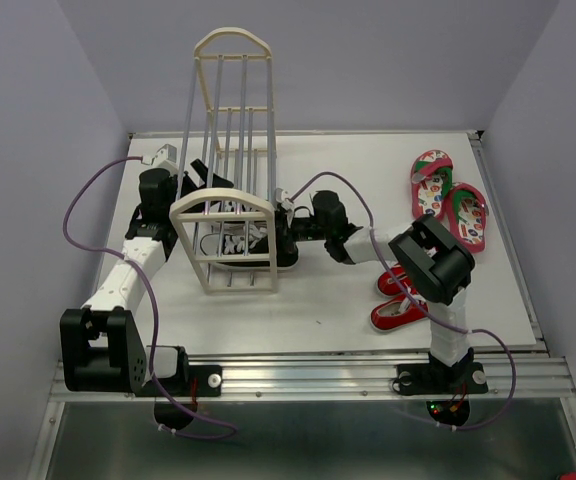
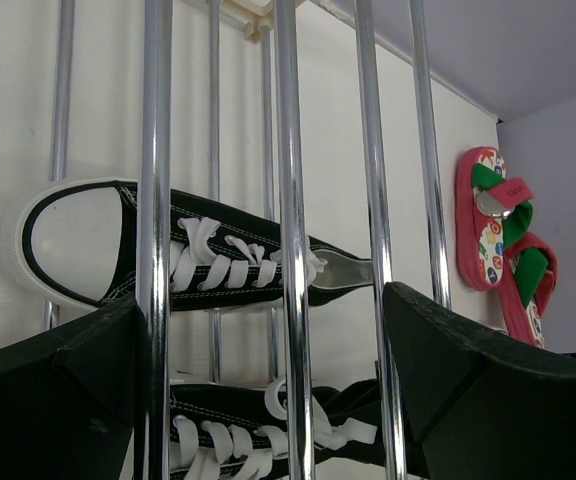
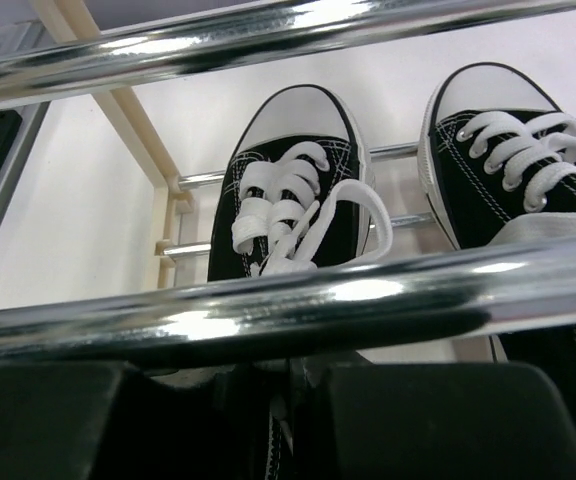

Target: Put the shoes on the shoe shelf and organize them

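The cream shoe shelf (image 1: pixel 221 205) stands mid-table with grey rods (image 2: pixel 286 200). Two black sneakers (image 1: pixel 240 243) lie inside it on a low tier. In the right wrist view one black sneaker (image 3: pixel 293 190) runs back to my right gripper (image 3: pixel 293 420), which is shut on its heel at the shelf's right side (image 1: pixel 290 225); the other black sneaker (image 3: pixel 518 150) lies beside it. My left gripper (image 2: pixel 268 400) is open at the shelf's left side (image 1: pixel 193 178), its fingers straddling rods. Two red sneakers (image 1: pixel 393 300) and two pink flip-flops (image 1: pixel 448 198) lie on the table to the right.
The flip-flops also show in the left wrist view (image 2: pixel 493 230), beyond the rods. A thick rod (image 3: pixel 288 305) crosses just in front of my right fingers. The right arm's elbow (image 1: pixel 433 262) hangs over the red sneakers. Purple cables loop off both arms.
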`<state>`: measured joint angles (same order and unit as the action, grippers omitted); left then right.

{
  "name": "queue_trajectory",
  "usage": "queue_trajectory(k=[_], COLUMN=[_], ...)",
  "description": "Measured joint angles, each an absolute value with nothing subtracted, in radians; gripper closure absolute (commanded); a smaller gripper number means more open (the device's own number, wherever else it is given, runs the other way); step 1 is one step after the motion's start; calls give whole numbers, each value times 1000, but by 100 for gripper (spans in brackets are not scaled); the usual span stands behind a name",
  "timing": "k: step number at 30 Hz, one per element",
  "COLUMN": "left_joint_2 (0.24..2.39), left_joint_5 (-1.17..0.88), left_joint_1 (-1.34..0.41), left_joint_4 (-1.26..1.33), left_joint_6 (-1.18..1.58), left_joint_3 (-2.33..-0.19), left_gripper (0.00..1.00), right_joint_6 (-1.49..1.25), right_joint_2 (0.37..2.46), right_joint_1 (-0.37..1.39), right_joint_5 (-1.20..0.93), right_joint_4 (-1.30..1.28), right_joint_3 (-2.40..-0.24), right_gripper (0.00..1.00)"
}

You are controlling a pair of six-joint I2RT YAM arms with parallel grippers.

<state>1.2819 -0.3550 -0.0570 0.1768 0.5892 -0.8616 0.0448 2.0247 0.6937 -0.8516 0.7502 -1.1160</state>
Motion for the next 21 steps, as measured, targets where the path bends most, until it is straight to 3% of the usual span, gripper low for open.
queue_trajectory(k=[5,21], left_joint_2=[1286,1303], left_joint_5=[-356,-360], left_joint_1=[-57,-57], left_joint_4=[182,183], left_joint_6=[589,586], left_joint_3=[-862,-862], left_gripper=[1,1], right_joint_6=[22,-142], right_joint_2=[2044,2085], right_joint_1=[700,720], right_joint_5=[-859,-909], right_joint_4=[825,1065], right_joint_3=[-1104,-1063], right_gripper=[99,99])
